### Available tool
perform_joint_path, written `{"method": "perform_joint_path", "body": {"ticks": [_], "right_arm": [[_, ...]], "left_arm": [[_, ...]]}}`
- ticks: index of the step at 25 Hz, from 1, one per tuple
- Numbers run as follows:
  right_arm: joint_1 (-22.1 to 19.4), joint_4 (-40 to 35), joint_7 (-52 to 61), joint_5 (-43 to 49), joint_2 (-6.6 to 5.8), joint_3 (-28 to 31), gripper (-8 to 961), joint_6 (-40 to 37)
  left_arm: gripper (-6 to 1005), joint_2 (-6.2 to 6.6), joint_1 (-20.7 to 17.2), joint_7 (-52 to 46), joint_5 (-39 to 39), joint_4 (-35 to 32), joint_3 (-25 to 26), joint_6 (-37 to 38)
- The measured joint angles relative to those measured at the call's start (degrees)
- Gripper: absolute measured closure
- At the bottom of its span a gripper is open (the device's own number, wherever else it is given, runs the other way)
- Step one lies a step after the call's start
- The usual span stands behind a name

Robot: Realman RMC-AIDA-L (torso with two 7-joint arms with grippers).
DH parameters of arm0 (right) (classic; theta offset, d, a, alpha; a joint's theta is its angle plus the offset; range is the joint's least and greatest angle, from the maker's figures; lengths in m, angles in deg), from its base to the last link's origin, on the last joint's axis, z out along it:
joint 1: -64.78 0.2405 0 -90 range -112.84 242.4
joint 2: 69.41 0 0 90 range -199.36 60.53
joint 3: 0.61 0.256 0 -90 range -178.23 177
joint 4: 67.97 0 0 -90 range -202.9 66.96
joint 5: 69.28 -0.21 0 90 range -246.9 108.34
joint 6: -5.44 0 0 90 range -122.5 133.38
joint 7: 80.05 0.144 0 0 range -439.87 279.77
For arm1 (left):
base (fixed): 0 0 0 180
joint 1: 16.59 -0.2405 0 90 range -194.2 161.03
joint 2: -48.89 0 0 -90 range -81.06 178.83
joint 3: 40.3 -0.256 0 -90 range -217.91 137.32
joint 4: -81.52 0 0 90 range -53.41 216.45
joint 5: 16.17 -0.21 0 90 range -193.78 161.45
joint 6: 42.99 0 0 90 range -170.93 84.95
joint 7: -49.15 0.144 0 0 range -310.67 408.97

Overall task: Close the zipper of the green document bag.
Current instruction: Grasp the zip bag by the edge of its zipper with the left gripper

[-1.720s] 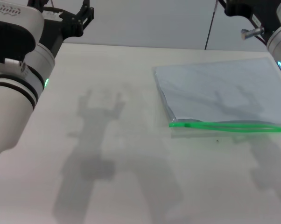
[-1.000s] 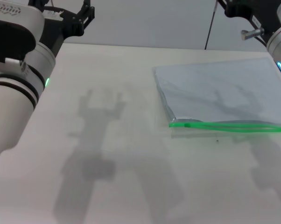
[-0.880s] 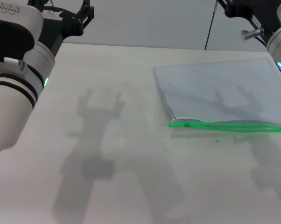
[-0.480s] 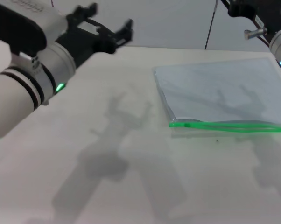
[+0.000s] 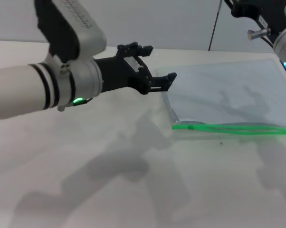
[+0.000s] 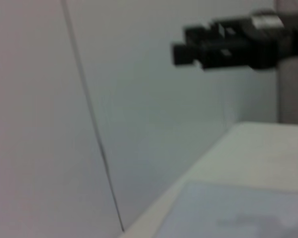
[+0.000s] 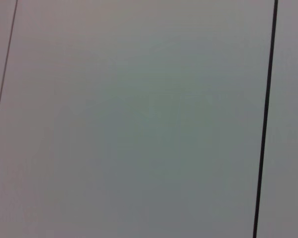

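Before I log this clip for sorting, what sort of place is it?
Probably a robot test bench in a lab: a bare white table against a plain grey wall, with only the green document bag on it and the left end effector near its corner.

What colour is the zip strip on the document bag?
Bright green; the zipper shows best in the head view.

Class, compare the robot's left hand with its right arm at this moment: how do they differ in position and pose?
The left hand reaches over the table, open, close to the green document bag's left edge; the right arm sits high at the far right corner, away from the zipper, its hand unseen. Neither touches the bag.
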State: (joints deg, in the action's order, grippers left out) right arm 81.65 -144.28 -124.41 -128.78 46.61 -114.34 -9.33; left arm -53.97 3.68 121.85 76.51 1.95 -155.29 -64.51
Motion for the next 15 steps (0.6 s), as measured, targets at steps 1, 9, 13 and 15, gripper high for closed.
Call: {"method": "perform_joint_path", "body": {"ticks": [1,9,13,15], "right_arm": [[0.01,0.07,0.05,0.00,0.00,0.00,285,0.00],[0.82,0.93,0.12,0.00,0.00,0.10,285,0.10],[1.49,1.43,0.19,0.00,0.00,0.09,285,0.39],[1.62,1.80,0.50,0.00,0.00,0.09,285,0.41]], "left_arm": [[105,-0.31,1.00,-2.18,-2.77,0.75,0.18,-1.11],[113,-5.14,5.99,-21.32,-30.82,2.83,2.99,-10.21],[113,-9.25,7.10,-22.80,-39.77,4.15,7.27,-16.96],[112,-10.29,8.05,-22.81,-42.33,4.89,7.77,-19.22]]}}
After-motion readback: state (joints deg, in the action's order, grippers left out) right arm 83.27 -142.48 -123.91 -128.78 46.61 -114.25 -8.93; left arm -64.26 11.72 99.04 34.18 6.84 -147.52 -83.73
